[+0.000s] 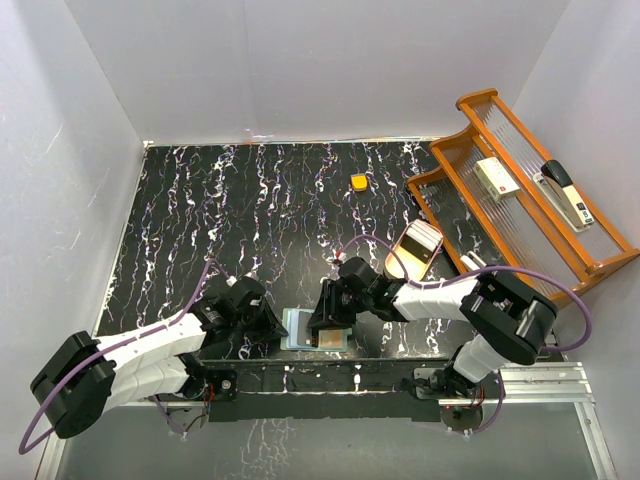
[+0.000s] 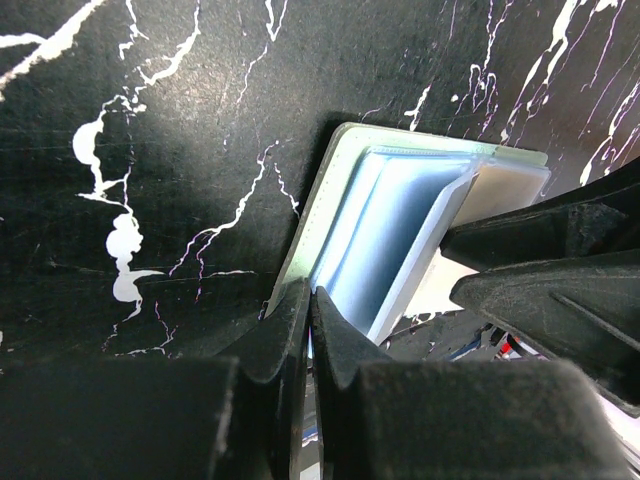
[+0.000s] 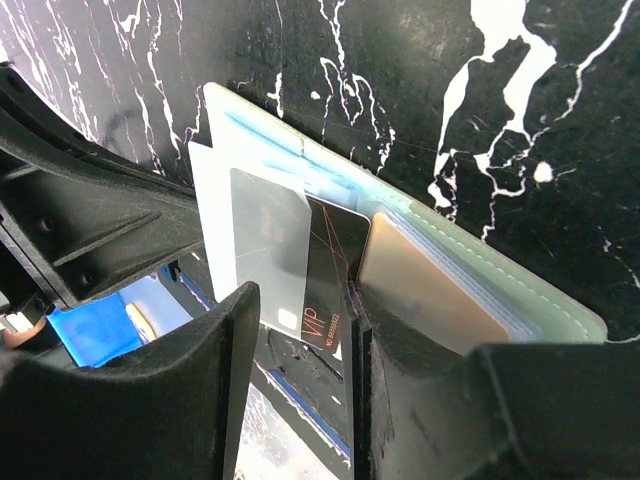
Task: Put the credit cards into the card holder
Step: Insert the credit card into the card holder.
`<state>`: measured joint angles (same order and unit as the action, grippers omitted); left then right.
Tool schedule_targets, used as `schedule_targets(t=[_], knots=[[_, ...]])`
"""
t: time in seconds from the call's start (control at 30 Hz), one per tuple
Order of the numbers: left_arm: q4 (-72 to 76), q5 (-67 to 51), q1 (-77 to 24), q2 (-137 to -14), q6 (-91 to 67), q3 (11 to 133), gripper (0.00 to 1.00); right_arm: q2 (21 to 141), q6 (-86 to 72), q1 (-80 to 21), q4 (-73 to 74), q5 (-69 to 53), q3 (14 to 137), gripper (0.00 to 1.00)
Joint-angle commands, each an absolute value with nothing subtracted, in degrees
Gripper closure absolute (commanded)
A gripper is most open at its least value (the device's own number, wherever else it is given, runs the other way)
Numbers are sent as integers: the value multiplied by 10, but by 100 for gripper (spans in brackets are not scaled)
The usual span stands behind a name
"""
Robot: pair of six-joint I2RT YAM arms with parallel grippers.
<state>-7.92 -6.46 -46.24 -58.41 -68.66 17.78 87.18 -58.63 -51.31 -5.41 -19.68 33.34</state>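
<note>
From my left wrist camera: the left gripper (image 2: 310, 305), jaws pressed together, pinches the near edge of the open card holder (image 2: 400, 215). Its pale green cover and light blue pockets lie fanned on the black marbled table (image 2: 150, 120). A black ribbed housing (image 2: 560, 270) crowds the right.

Plain white walls (image 1: 300, 60) enclose a black tabletop (image 1: 250, 210) veined with white like marble, under even light. At the upper right stands a wooden rack (image 1: 478, 99) with ribbed clear shelves.

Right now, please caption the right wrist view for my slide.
Right tool open over a black card in the holder, a tan card beside it.
</note>
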Motion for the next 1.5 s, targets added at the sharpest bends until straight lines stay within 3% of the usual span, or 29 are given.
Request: schedule_targets(t=[0.0, 0.87, 1.1, 1.47], knots=[[-132, -66, -467, -594, -681, 161, 96, 880, -586, -520, -75, -193, 349, 63], [-139, -65, -467, -582, -680, 161, 97, 860, -584, -524, -41, -169, 352, 60], [-132, -67, -466, -585, -679, 162, 96, 876, -580, -532, -52, -177, 373, 74], [-122, -70, -466, -598, -678, 163, 97, 890, -576, -535, -62, -187, 382, 78]])
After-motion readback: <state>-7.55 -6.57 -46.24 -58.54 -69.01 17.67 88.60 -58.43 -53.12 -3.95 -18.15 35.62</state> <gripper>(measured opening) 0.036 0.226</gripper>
